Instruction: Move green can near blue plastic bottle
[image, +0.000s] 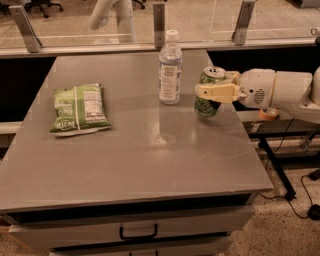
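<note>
The green can (207, 106) with a silver top is at the right side of the grey table (150, 150), slightly tilted. My gripper (210, 84) comes in from the right and is shut on the can, one pale finger (217, 92) across its front and the other behind it. The blue plastic bottle (170, 70), clear with a white cap and a pale label, stands upright just left of the can, a small gap between them.
A flat green chip bag (80, 107) lies on the left of the table. A glass railing with metal posts (159, 22) runs behind the table. Drawers (137, 231) are below the front edge. Cables lie on the floor at right.
</note>
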